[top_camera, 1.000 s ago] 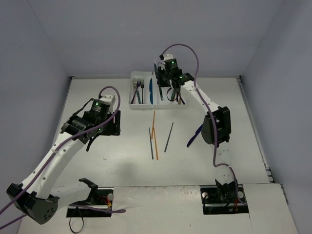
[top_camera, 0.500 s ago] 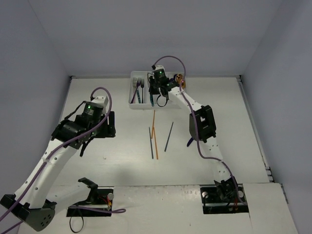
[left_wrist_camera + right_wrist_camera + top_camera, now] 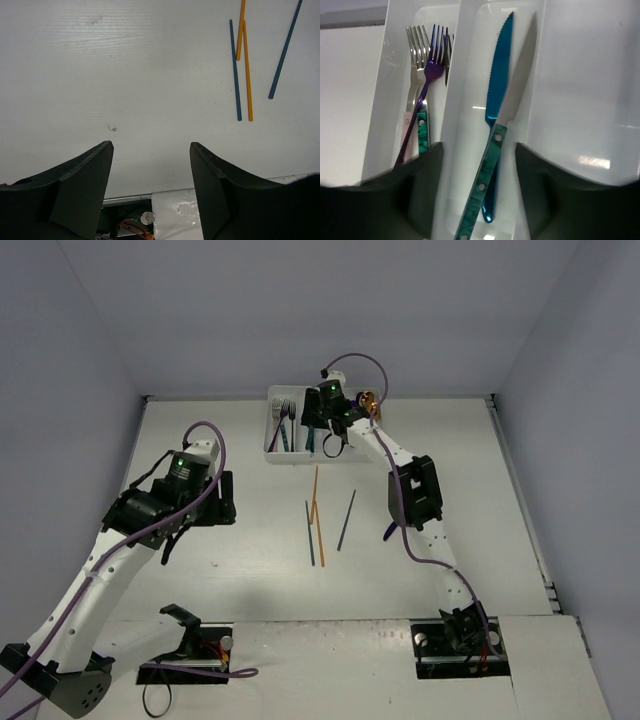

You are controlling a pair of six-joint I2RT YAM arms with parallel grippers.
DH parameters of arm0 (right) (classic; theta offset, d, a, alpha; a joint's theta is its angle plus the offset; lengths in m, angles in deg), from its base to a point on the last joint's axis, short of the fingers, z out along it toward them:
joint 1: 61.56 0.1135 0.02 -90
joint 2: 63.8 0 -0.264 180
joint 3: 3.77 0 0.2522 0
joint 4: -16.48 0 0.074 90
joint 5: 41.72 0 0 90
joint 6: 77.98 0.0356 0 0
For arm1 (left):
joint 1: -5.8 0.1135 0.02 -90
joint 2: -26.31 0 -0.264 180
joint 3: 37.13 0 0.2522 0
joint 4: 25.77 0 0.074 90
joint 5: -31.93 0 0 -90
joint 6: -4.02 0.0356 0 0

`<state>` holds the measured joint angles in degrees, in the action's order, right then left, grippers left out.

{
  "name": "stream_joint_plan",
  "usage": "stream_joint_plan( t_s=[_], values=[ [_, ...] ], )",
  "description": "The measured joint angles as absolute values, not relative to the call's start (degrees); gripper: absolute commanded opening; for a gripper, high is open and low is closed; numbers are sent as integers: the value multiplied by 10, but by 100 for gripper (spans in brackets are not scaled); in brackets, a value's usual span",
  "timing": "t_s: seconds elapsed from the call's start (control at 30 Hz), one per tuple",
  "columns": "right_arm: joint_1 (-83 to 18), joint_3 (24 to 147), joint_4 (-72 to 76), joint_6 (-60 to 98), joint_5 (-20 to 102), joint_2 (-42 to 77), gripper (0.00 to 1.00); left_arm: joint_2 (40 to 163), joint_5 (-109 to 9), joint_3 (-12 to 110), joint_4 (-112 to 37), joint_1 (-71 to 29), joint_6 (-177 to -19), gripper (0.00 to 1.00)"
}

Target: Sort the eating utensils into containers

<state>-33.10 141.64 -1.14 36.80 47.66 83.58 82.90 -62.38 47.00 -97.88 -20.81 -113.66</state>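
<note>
Right fingers (image 3: 432, 160) hang over the middle of the white tray (image 3: 460, 75), spread apart, gripping nothing. Teal-handled knife (image 3: 502, 125) lies in the middle compartment, its handle running down between the two fingers and touching neither. It crosses over the handle of the blue knife (image 3: 497, 70), blade just right of the blue blade. Left compartment holds the forks (image 3: 415, 50): one silver, one purple, one dark, tines to the far end, plus a teal handle beside them. Right compartment, the part in view, is bare white.

Left fingers (image 3: 102, 155) are parted with nothing between them, above bare tabletop (image 3: 125, 75), well left of the loose pieces. On the tabletop, on the near side of the tray: two orange chopsticks (image 3: 247, 75) overlapping end to end, and two blue chopsticks (image 3: 235, 70), one tight against the orange pair's left, one apart on the right.
</note>
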Motion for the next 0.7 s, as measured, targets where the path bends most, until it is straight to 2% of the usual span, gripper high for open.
stream_joint_plan(
  t_s=[0.2,0.3,0.5,0.7],
  values=[
    [-335,1407,2,371,484,838,68,823,-621,462,-982,-208,-1137,59],
    [-335,1343,9,372,514,800,68,820,-620,462,-984,-208,-1137,59],
    [-337,1066,-6,393,637,579,69,829,-620,462,-985,-208,-1133,59],
    [-374,889,-20,435,696,364,69,855,-623,474,-987,-208,-1118,59]
  ],
)
